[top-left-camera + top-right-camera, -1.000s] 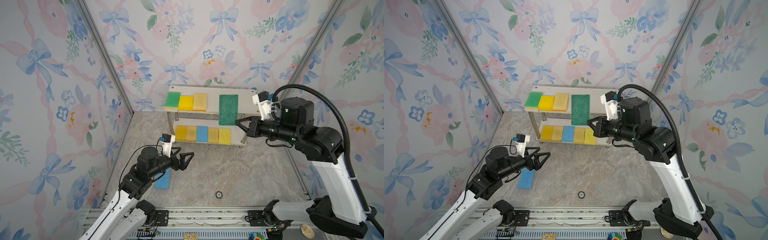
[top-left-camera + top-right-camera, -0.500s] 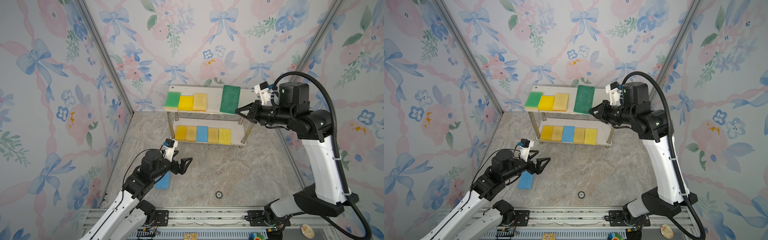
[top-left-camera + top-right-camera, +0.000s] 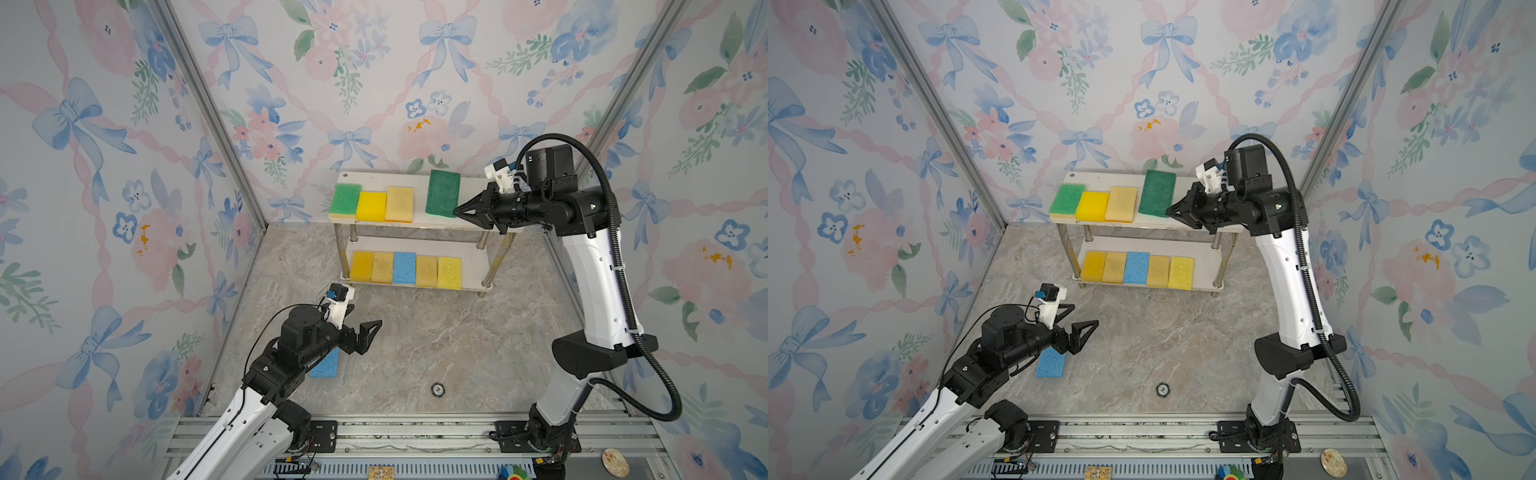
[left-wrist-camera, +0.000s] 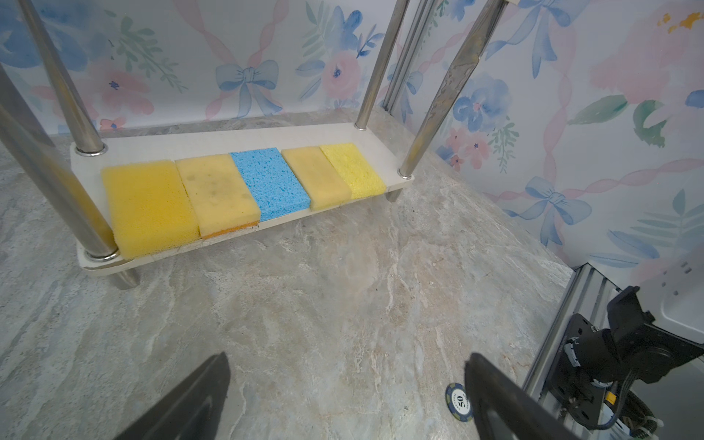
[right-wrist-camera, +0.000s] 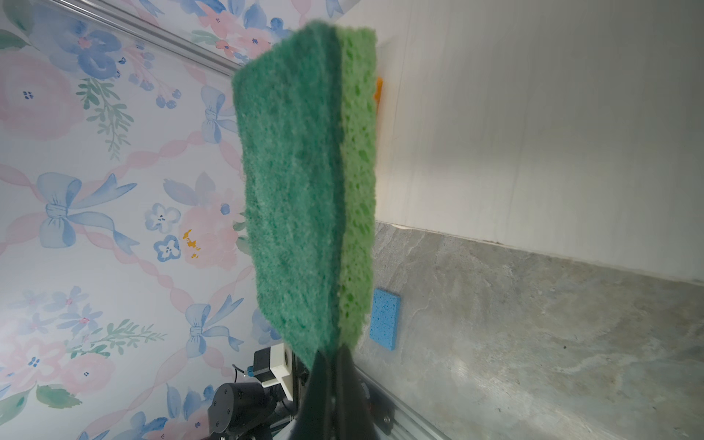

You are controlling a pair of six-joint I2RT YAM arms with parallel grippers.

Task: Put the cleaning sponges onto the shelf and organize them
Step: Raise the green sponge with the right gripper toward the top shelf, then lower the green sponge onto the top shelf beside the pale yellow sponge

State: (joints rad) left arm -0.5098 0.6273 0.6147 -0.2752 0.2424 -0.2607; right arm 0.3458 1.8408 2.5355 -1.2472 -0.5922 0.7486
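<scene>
— Right gripper (image 3: 457, 211) pinched shut on one short edge of a dark green sponge (image 3: 443, 198), visible in both top views.
— Where exactly?
— Over the right half of the top board of the shelf (image 3: 471, 192), dark scouring face up, paler green foam facing the board. Hard to tell whether touching the board or just above it.
— Rest of that board?
— Three more side by side on the left half: light green sponge (image 3: 345, 199), bright yellow sponge (image 3: 371, 205), tan sponge (image 3: 400, 203). Narrow gap between the tan one and the held one.
— Lower board?
— Row of five sponges (image 4: 266, 183) lying flat, edge to edge: orange-yellow, tan, blue, tan, lemon yellow.
— Other arm?
— Left gripper (image 3: 367, 314) spread wide, holding nothing, hovering above the marbled floor (image 3: 436, 340) in front of the shelf.
— Anything on the floor?
— One blue sponge (image 3: 325, 365) lying flat, partly hidden under the left arm in both top views. Small round chip (image 3: 437, 389) nearer the front rail, well apart from it.
</scene>
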